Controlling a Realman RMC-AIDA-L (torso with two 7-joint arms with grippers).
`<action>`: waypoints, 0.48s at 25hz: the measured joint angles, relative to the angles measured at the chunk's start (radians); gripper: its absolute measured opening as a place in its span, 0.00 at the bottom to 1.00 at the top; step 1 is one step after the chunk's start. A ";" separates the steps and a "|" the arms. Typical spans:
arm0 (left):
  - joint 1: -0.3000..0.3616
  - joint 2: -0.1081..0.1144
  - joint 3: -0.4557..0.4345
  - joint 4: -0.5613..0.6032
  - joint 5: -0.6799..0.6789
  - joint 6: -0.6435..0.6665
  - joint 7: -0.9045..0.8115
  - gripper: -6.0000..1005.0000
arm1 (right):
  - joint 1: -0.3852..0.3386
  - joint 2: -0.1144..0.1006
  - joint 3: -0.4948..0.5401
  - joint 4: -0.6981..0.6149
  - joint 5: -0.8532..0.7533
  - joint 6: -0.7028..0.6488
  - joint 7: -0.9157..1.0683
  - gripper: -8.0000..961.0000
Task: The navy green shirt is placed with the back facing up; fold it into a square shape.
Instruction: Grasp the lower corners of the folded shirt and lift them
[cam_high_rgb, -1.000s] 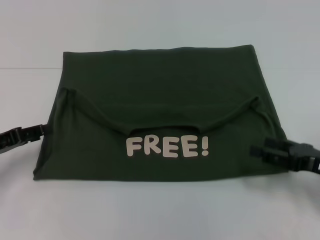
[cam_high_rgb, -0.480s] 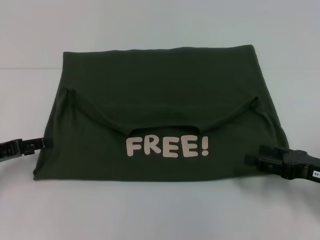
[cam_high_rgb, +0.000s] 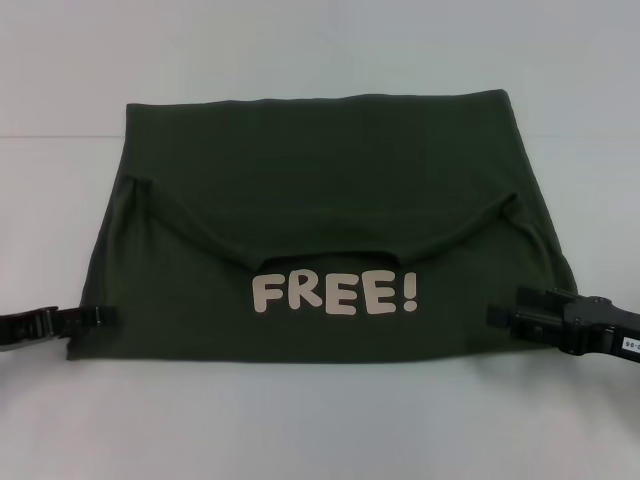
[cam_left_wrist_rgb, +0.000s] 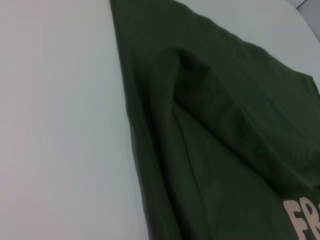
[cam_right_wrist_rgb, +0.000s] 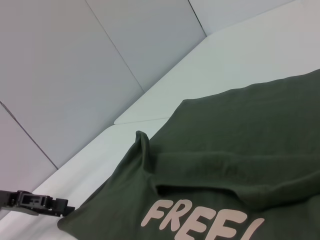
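I read one clear text: "FREE!" (cam_high_rgb: 335, 294) in pale block letters on the navy green shirt (cam_high_rgb: 320, 170), near its 6 o'clock edge in the head view. Left wrist view catches only "FR"; right wrist view shows "FREE!" partly cut off. A small white label (cam_high_rgb: 629, 342) on the right arm is unreadable.

left gripper (cam_high_rgb: 98, 316) and right gripper (cam_high_rgb: 495, 318) low, level, pointing inward from opposite sides, arms outstretched
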 joint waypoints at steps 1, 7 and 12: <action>0.000 -0.002 0.000 0.000 0.002 -0.005 0.001 0.84 | 0.000 0.000 -0.001 0.000 0.000 0.000 0.000 0.96; -0.002 -0.005 0.000 -0.005 0.007 -0.013 0.003 0.84 | 0.000 0.001 -0.002 0.002 0.000 0.001 0.000 0.95; -0.004 -0.011 0.008 -0.007 0.008 -0.009 -0.001 0.83 | -0.002 0.001 -0.002 0.003 0.000 0.001 0.000 0.95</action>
